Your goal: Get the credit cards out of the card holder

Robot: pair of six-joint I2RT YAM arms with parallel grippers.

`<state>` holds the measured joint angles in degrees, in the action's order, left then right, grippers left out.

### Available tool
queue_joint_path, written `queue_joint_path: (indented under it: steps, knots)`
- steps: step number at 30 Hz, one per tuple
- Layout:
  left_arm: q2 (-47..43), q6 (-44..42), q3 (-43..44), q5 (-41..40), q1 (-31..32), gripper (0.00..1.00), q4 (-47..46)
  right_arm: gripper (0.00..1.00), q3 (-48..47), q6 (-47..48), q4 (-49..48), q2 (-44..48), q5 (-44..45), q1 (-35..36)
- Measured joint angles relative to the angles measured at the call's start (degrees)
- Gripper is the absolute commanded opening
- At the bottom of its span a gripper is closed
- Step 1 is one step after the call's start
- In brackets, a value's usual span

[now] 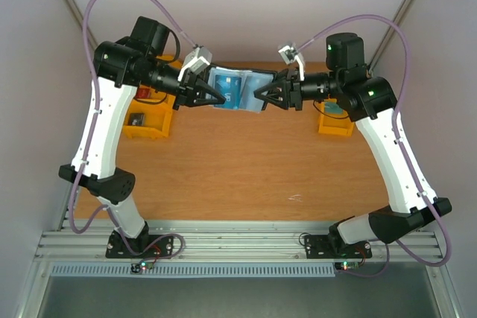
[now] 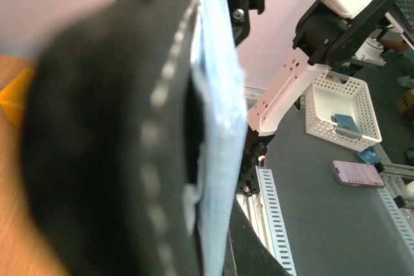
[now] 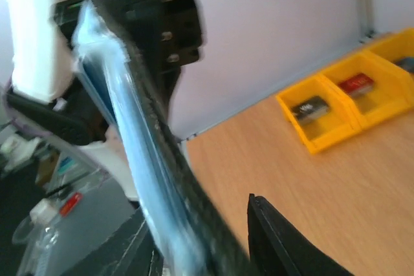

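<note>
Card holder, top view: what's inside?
The card holder lies open between the left gripper and right gripper. Blue-grey inner panels show, a darker blue patch on the left one. That patch is a blue card in the pocket; the gripper tips cover both ends.

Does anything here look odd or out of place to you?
Only the card holder: it hangs open in mid-air above the table, pinched at one edge by the left gripper, with the right gripper at its other edge. Nothing looks spilled or broken.
</note>
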<state>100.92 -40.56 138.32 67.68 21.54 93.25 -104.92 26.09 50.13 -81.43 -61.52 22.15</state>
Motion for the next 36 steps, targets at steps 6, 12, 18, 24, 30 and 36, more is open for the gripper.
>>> queue_joint_path:
  steps: [6, 12, 18, 24, 30, 36]
  knots:
    - [-0.44, 6.84, -2.4, -7.52, 0.07, 0.0, -3.32, 0.48, 0.04, -2.27, 0.66, 0.83, 14.08, -4.04]
    - [-0.44, 14.8, -3.98, -16.31, -0.04, 0.0, -8.28, 0.34, 0.61, -3.65, -0.22, 4.66, 21.81, -4.26]
    - [-0.42, 16.98, -3.3, -15.98, 0.04, 0.0, -9.27, 0.26, 3.58, -1.92, -4.35, 4.92, 14.75, 5.99]
    - [-0.44, 14.64, -1.22, -10.36, 0.15, 0.0, -7.67, 0.2, 6.67, -4.92, -11.47, 0.7, 10.01, 6.78]
    - [-0.44, 12.17, -0.17, -7.26, 0.17, 0.0, -5.68, 0.12, 6.73, -6.08, -13.07, -0.22, 9.11, 6.8]
    - [-0.44, 9.77, -0.09, -6.19, -0.11, 0.0, -4.76, 0.08, 6.73, -6.54, -13.57, -0.22, 8.87, 7.06]
